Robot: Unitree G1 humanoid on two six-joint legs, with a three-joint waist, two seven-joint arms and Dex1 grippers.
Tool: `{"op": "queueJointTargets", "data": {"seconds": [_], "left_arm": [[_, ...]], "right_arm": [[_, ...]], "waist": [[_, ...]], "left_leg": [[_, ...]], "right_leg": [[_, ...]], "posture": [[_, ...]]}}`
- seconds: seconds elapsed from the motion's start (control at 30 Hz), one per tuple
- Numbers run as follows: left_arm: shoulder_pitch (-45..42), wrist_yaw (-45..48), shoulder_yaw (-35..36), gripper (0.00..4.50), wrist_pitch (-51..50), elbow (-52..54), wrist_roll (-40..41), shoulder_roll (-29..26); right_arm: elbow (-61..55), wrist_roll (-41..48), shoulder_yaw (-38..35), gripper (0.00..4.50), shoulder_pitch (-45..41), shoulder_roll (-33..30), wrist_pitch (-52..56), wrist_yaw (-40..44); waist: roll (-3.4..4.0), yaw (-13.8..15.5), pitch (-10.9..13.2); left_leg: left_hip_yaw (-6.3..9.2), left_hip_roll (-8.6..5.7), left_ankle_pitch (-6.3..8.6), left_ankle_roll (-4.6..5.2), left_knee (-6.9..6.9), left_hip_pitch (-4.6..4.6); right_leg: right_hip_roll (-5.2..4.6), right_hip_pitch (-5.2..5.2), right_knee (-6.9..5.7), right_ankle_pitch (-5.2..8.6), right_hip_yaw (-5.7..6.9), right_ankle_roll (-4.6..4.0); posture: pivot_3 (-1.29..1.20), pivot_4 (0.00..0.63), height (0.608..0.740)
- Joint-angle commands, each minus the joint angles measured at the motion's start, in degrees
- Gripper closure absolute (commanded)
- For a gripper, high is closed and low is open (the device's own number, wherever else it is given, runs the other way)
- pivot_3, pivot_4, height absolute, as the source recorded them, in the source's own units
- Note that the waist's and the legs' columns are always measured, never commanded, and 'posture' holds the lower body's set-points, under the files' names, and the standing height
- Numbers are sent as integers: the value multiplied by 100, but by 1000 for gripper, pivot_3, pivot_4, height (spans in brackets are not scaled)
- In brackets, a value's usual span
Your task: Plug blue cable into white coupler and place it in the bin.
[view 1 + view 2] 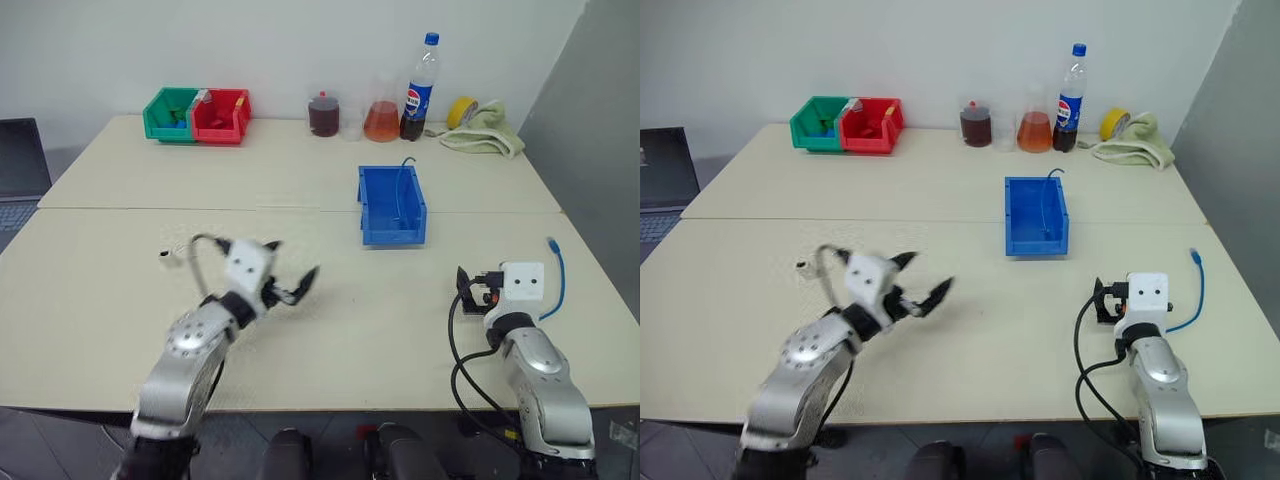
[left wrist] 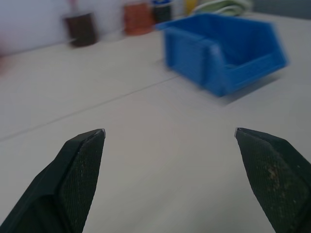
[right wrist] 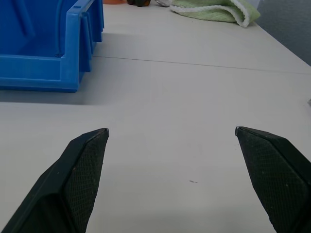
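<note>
Blue cable off at the right edge, both grippers spread wide and empty

You'll spot the blue cable (image 1: 556, 276) lower right, long axis running up-down, plug end pointing up. The bin (image 1: 392, 205) sits centre frame, lengthwise up-down. Left gripper (image 1: 291, 270) hovers lower left; right gripper (image 1: 472, 290) just left of the cable, nothing between.

left claw (image 1: 292, 283): level, fingers spread | right claw (image 1: 468, 290): level, fingers spread

The left gripper (image 1: 290, 283) is smeared by blur, and the blue cable (image 1: 556, 280) is partly hidden behind the right wrist.
</note>
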State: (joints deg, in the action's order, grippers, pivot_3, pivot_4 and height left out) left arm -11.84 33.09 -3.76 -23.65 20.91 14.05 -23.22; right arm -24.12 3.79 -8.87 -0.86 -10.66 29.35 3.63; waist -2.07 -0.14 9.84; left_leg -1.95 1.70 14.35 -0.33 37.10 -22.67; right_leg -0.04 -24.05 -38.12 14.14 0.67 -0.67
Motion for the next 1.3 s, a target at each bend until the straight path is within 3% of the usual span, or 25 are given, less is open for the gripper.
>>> {"op": "queueJointTargets", "data": {"seconds": [0.03, 0.2, 0.33, 0.5, 0.7, 1.0, 1.3], "left_arm": [[-934, 1341, -654, 0, 111, -304, 391, -152], [-2141, 2715, -1308, 0, 509, -1473, 389, -92], [-2767, 2945, -1477, 0, 1206, -2649, 46, 226], [-3187, 3028, -1470, 0, 1742, -3523, -169, 610], [-3322, 3119, -1392, 0, 1896, -3800, -199, 761], [-3195, 3166, -1368, 0, 1826, -3622, -212, 729], [-3075, 3177, -1355, 0, 1671, -3370, -173, 609]], "right_arm": [[-493, 62, -266, 64, -138, -263, 272, 58], [-314, 128, -735, 64, -375, -998, 623, 376], [446, 294, -1043, 64, -697, -1811, 771, 891], [2339, 461, -1135, 64, -1511, -2908, 373, 1855], [4692, 343, -923, 64, -2674, -3549, -375, 2408], [7142, 365, -586, 64, -3813, -3712, -896, 3333], [8386, 195, -419, 64, -4352, -3729, -1266, 3229]], "waist": [[0, -5, 0], [7, -27, 1], [8, -20, 0], [11, -31, 3], [15, -42, 3], [20, -42, 1], [24, -46, 1]], "left_leg": [[1, -1, 0, 0, 1, -2], [3, -2, 0, 1, -1, -1], [2, -4, -1, 3, 4, 1], [-1, -5, -1, 6, 2, -4], [-2, -4, -1, 8, 0, -4], [-4, 1, -3, 10, 1, -4], [-6, 1, -4, 9, 3, -4]], "right_leg": [[2, -1, 0, 0, 1, 0], [13, -2, 2, 0, -1, 0], [37, 2, 2, 0, -4, 1], [45, -1, 6, 0, -9, 0], [50, -3, 8, -1, -12, -1], [48, -2, 5, -2, -17, -3], [43, -2, 3, -2, -19, -3]], "posture": [[0, 150, 740], [0, 150, 740], [0, 150, 740], [0, 150, 740], [0, 150, 740], [0, 150, 740], [0, 150, 740]]}}
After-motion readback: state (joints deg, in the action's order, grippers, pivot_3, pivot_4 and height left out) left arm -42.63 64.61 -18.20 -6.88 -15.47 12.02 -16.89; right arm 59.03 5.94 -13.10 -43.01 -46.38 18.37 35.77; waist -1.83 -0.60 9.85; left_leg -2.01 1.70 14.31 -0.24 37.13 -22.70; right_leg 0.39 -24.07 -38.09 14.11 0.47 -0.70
